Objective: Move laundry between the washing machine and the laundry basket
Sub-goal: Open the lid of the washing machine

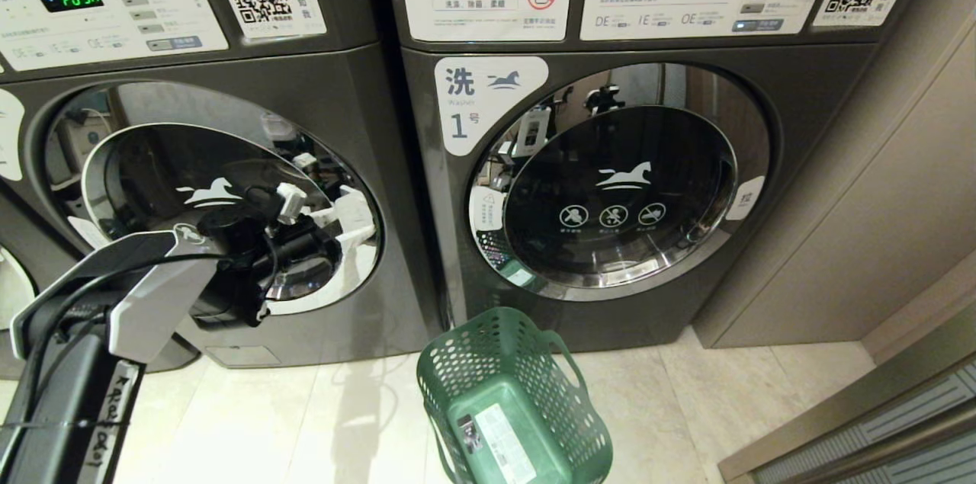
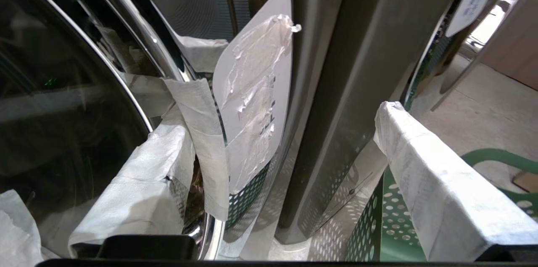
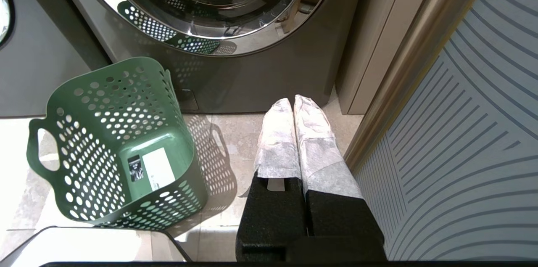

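Two grey front-loading washers stand side by side, doors closed. The left gripper [image 1: 335, 213] is raised at the 3 o'clock edge of the left washing machine [image 1: 229, 187] door, its cloth-wrapped fingers [image 2: 437, 191] spread wide with nothing between them; one finger lies against the door's chrome rim. The green laundry basket [image 1: 511, 400] (no laundry inside, only a label) sits on the floor at 6 o'clock of the right washing machine [image 1: 618, 179]. The right gripper [image 3: 294, 132] hangs beside the basket, fingers pressed together, holding nothing.
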